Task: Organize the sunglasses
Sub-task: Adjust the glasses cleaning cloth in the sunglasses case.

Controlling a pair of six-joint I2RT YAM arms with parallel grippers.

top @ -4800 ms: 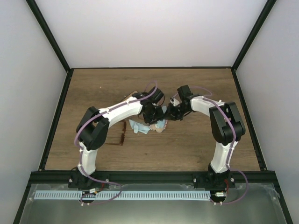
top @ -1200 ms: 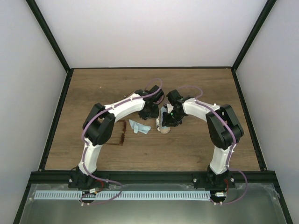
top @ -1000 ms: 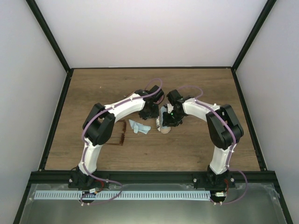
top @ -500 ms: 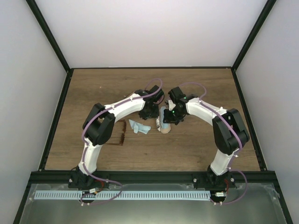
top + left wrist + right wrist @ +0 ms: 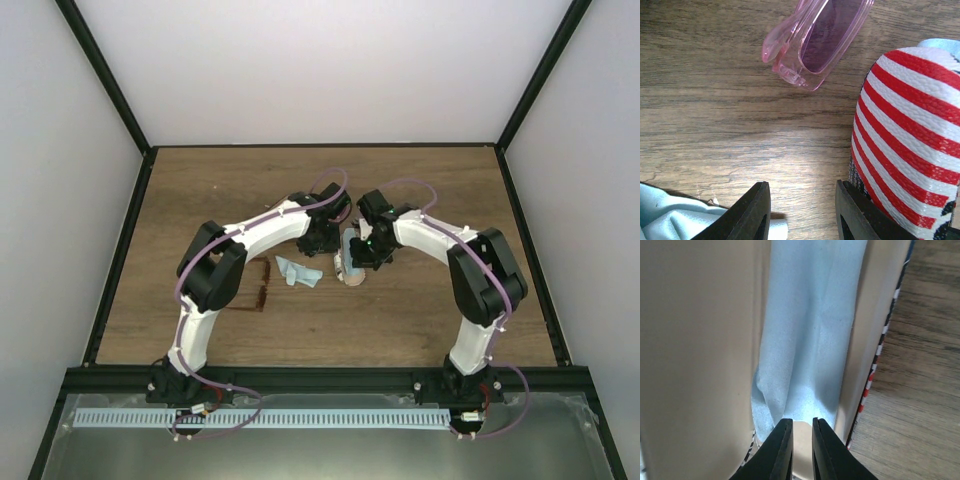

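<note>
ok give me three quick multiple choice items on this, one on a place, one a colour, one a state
1. The brown sunglasses lie: A against the back wall; B left of the loose blue cloth; C in a gripper.
2. The glasses beside the striped case are: A green; B black; C pink.
3. The left gripper is: A open; B shut on the cloth; C shut on the case.
Answers: B, the top view shows them just left of it; C, frame and lens are pink; A, its jaws stand well apart.
</note>
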